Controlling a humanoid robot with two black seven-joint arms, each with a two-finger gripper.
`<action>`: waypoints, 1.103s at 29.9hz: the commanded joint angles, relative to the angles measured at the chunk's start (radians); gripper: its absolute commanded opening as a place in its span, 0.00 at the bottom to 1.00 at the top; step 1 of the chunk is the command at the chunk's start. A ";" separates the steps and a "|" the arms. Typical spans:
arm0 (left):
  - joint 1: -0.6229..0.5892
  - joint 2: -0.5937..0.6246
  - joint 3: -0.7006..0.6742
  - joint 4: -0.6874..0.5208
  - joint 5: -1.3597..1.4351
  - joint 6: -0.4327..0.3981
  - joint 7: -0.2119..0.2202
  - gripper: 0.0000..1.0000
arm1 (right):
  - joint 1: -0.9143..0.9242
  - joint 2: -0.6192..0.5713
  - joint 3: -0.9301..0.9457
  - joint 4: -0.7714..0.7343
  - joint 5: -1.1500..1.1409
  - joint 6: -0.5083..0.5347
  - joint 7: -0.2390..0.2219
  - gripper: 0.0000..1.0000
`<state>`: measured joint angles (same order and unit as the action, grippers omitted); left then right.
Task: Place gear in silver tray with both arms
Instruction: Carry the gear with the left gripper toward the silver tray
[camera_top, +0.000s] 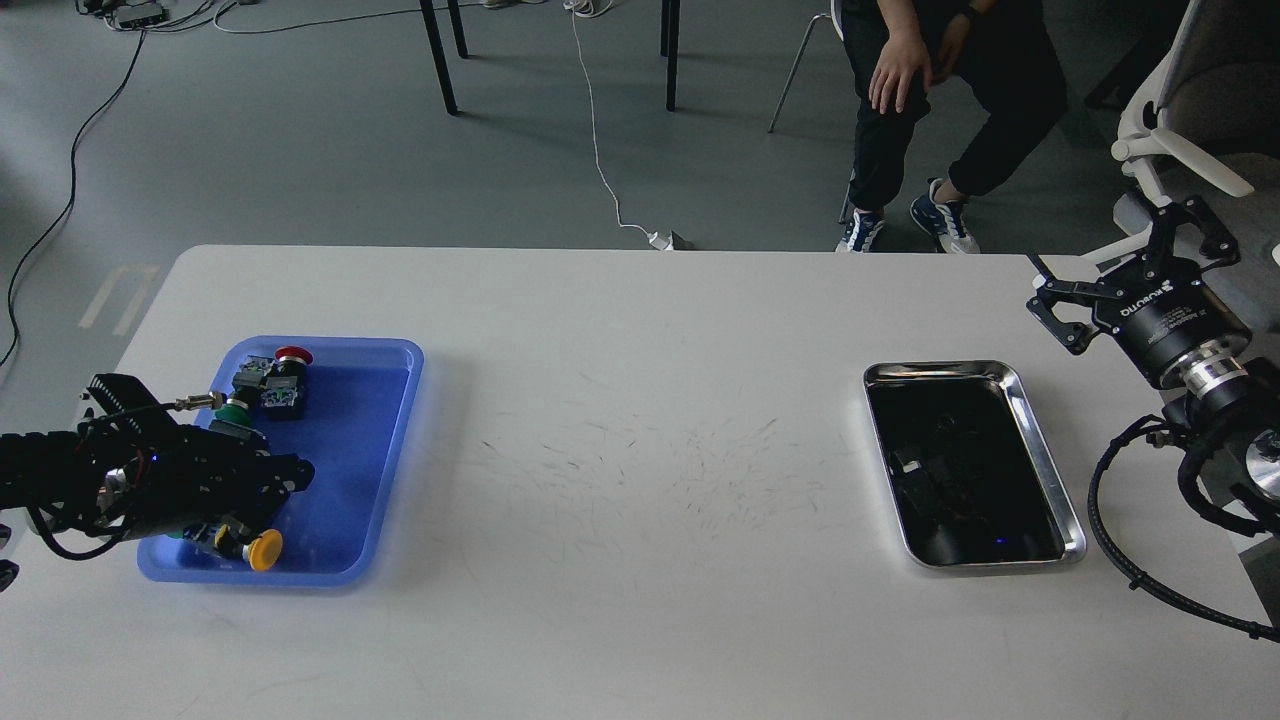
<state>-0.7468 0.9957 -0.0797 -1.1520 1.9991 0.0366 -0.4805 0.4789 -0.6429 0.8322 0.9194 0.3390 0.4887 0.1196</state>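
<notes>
Reaching into the blue plastic tray (395, 450) with the left gripper (290, 475) while the shiny rectangular steel tray (1045, 450) waits well apart on the right of the white counter (640, 400).

The left gripper hangs low over the parts in the blue tray, between a green-capped switch (236, 411) and a yellow-capped push button (262, 549); its black fingers blur together, so I cannot tell how wide it stands or whether it grips anything. A red-capped button block (282, 378) sits further back. The right gripper (1060, 300) hovers beyond the steel tray's far right corner, fingers spread, holding nothing. Likely risks: the crowded parts may shift or get pinched in pairs, and a weak hold could drop a piece during the long carry across the counter.
</notes>
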 joint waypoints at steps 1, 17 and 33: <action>-0.083 0.037 -0.002 -0.083 -0.023 -0.012 0.003 0.14 | 0.000 -0.003 0.002 0.012 0.000 0.000 0.000 0.98; -0.204 -0.484 -0.009 -0.166 -0.123 -0.109 0.247 0.14 | 0.004 -0.012 0.013 -0.036 0.000 0.000 0.000 0.98; -0.085 -0.976 -0.002 0.150 -0.114 -0.049 0.240 0.14 | 0.017 -0.012 0.028 -0.180 0.000 0.000 -0.001 0.98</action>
<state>-0.8578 0.0641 -0.0798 -1.0252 1.8824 -0.0276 -0.2400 0.4964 -0.6526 0.8609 0.7402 0.3389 0.4887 0.1179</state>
